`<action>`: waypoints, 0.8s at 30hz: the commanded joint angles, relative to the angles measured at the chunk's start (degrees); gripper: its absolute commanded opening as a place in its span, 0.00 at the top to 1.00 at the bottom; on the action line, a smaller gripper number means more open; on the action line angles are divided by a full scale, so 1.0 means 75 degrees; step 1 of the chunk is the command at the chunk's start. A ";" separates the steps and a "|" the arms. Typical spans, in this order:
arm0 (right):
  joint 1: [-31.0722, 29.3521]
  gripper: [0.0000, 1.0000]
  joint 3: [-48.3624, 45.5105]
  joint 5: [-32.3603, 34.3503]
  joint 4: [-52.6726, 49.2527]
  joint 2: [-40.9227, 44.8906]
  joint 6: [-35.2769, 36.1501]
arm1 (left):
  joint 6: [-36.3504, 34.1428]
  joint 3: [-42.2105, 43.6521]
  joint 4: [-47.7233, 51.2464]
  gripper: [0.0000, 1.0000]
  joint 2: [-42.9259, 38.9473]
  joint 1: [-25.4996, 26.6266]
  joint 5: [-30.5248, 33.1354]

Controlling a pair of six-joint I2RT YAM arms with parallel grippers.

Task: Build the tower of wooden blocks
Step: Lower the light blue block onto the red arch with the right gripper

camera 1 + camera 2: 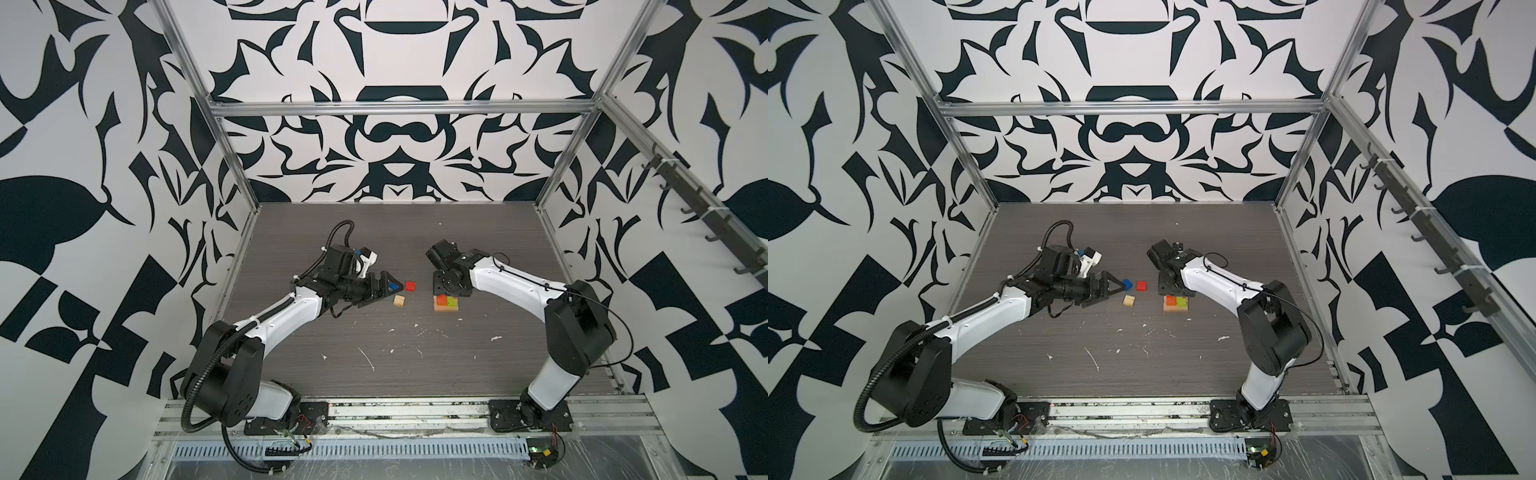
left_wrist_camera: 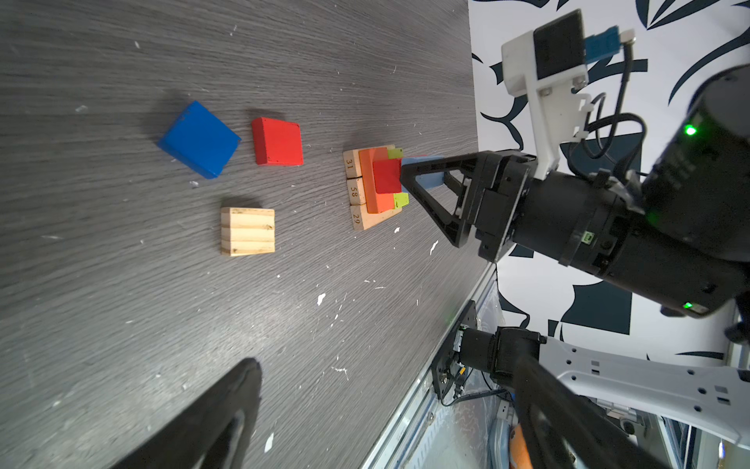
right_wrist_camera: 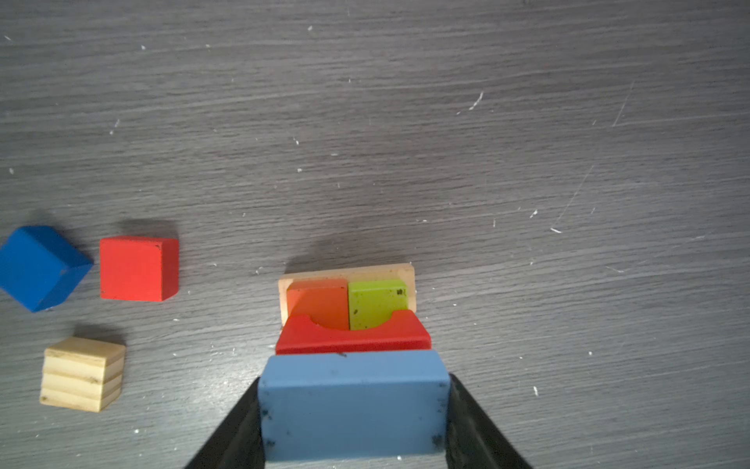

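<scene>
The right gripper (image 3: 355,422) is half closed on a light blue block (image 3: 353,390), held over the wood block tower (image 3: 351,325) right of the table's middle. The left gripper (image 1: 390,292) is spread wide and empty beside a dark blue cube (image 2: 199,140), with a red cube (image 2: 278,141) and a tan cube (image 2: 247,231) near.

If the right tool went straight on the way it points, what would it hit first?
Probably the red arch on top of the tower. The right tool points down at it, shut on a light blue block, so that block would likely touch first. The gap is hard to judge.
</scene>
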State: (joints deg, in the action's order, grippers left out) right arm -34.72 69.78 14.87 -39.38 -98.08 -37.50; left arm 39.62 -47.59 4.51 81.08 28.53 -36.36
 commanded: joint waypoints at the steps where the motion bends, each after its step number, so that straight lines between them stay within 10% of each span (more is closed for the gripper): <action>1: -0.0046 0.44 0.0037 0.0253 -0.0117 0.0005 -0.0028 | -0.0020 -0.0035 0.0031 0.00 0.0015 0.0027 0.0020; 24: -0.0037 0.38 0.0026 0.0160 -0.0123 -0.0030 -0.0063 | -0.0032 -0.0012 0.0043 0.00 -0.0013 0.0027 0.0037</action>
State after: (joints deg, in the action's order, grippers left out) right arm -34.72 69.78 15.09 -39.38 -98.08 -37.50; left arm 39.59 -47.59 4.51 81.08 28.53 -36.21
